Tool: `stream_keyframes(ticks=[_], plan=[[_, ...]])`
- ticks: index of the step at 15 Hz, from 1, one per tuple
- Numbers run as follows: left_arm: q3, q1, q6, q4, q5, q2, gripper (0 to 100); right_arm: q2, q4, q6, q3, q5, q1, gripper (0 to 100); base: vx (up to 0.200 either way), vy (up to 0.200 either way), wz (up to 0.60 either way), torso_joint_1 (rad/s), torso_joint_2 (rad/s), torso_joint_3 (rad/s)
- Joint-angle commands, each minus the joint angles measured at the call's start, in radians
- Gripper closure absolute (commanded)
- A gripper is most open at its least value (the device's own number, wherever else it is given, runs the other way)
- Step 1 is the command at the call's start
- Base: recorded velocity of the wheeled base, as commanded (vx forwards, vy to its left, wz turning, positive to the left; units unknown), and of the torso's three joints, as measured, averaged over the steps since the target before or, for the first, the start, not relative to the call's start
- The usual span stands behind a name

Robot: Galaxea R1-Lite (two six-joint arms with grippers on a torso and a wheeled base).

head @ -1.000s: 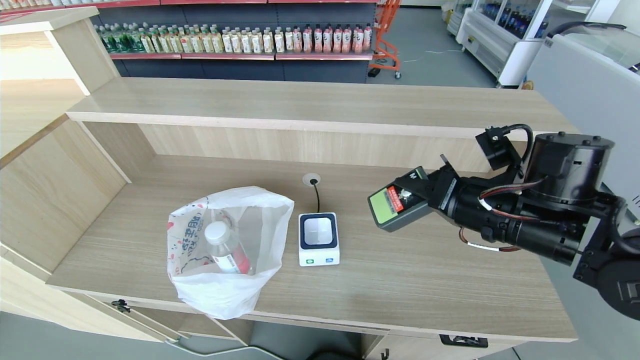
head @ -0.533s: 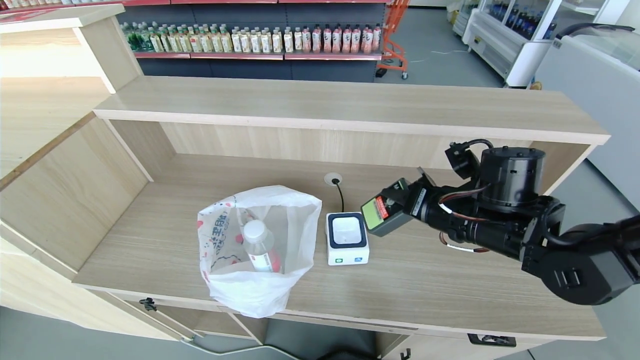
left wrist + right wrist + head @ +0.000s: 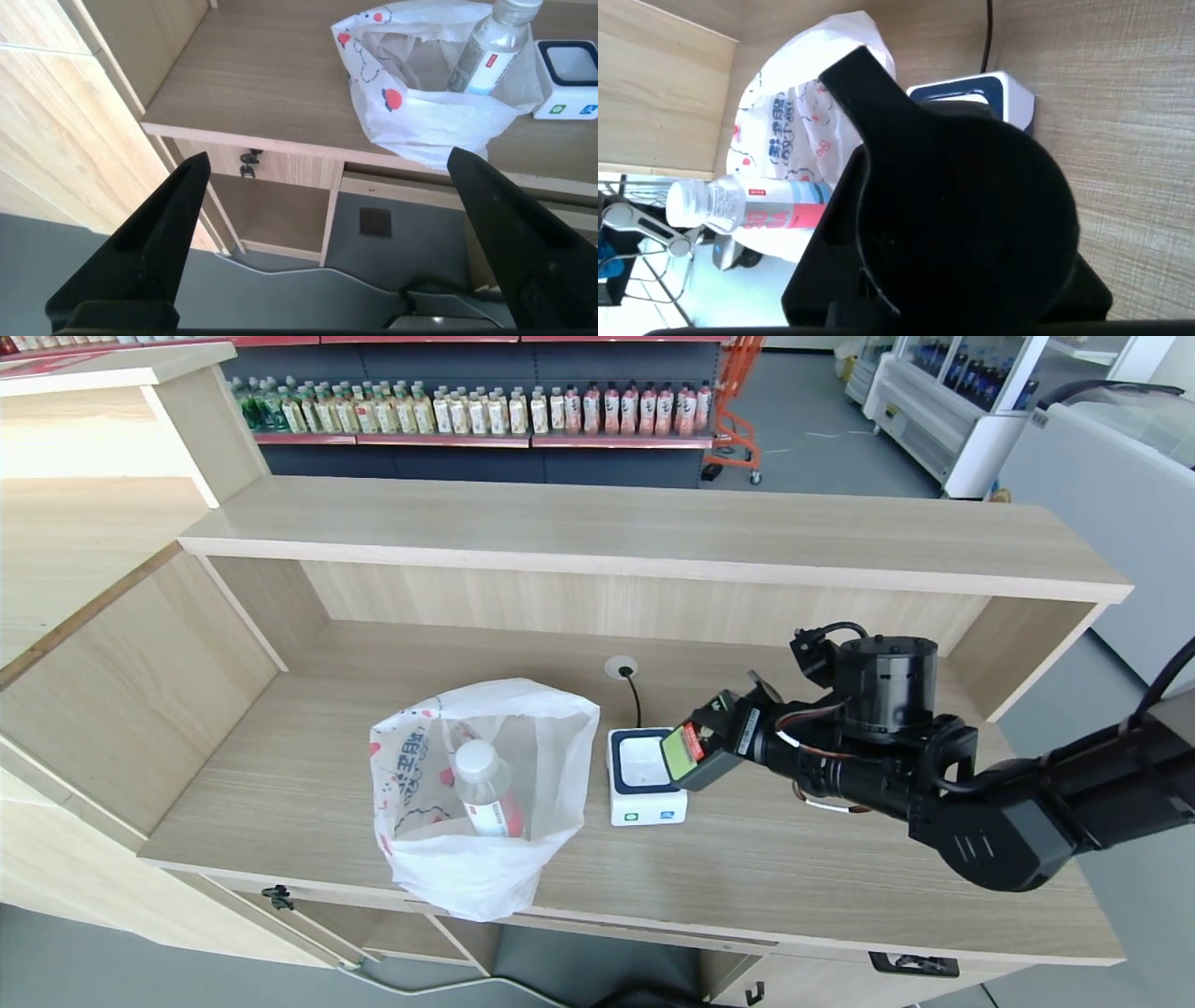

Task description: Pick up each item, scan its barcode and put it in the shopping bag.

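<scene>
Box [image 3: 693,758], green-faced with a red label, sits tilted and pinched in the right hand [image 3: 714,739]. It is held right at the near edge of the white scanner [image 3: 633,784] on the pale wooden desk [image 3: 794,868]. Past the scanner from that hand stands the white shopping bag [image 3: 439,859] with a bottle [image 3: 485,789] leaning inside. A raised ledge [image 3: 653,527] walls the desk behind. Farther off are shelves of bottled drinks [image 3: 467,411] and glass-fronted coolers [image 3: 934,383] on a grey floor.

From the left wrist, the left hand [image 3: 329,163] is spread wide before the desk's front, with the bag and scanner ahead of it.

From the right wrist, the bag, bottle and scanner lie just beyond the hand's dark bulk.
</scene>
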Motion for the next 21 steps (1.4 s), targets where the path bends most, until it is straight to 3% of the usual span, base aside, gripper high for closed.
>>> stream_keyframes(ticks=[1,10,17,21], plan=[[0.000,0.000,0.000,0.000,0.000,0.000,0,0.044,-0.003,-0.006,-0.023,0.001,-0.002,100,0.000,0.000,0.00,0.000,0.00,0.000],[0.000,0.000,0.000,0.000,0.000,0.000,0,0.091,-0.002,-0.018,-0.060,0.064,-0.002,100,0.000,0.000,0.00,0.000,0.00,0.000],[0.000,0.000,0.000,0.001,0.000,0.000,0,0.101,-0.005,-0.148,-0.068,0.208,-0.028,100,0.000,0.000,0.00,0.000,0.00,0.000],[0.000,0.000,0.000,0.000,0.000,0.000,0,0.136,-0.008,-0.199,-0.091,0.231,-0.060,100,0.000,0.000,0.00,0.000,0.00,0.000]])
